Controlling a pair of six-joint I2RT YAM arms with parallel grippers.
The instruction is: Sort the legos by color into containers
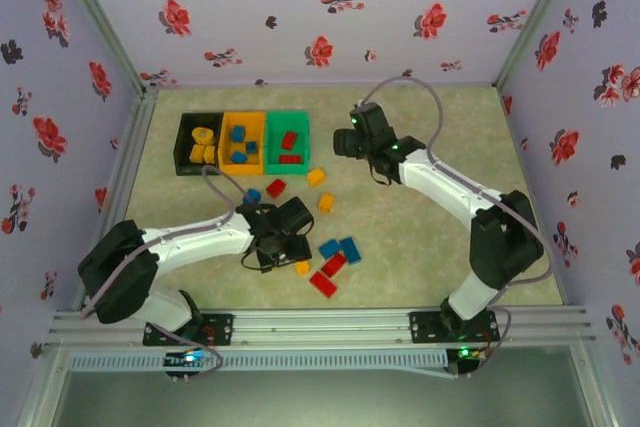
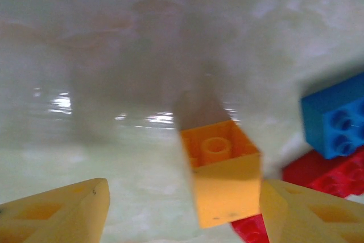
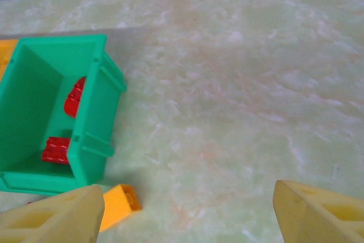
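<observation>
Holding left hand (image 2: 182, 200) partly open, gripping nothing, straddling yellow-orange brick (image 2: 222, 169) sitting on bench (image 2: 114, 55) | Holding right hand (image 3: 187, 197) wide open, gripping nothing, hovering with green bin (image 3: 94, 135), carrying red bricks (image 3: 57, 149), ahead-left

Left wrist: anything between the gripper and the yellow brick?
Nothing visible between them: the yellow brick sits in the gap of the open left gripper. A red brick lies right beside it, close to one fingertip, and may get nudged on closing.
</observation>
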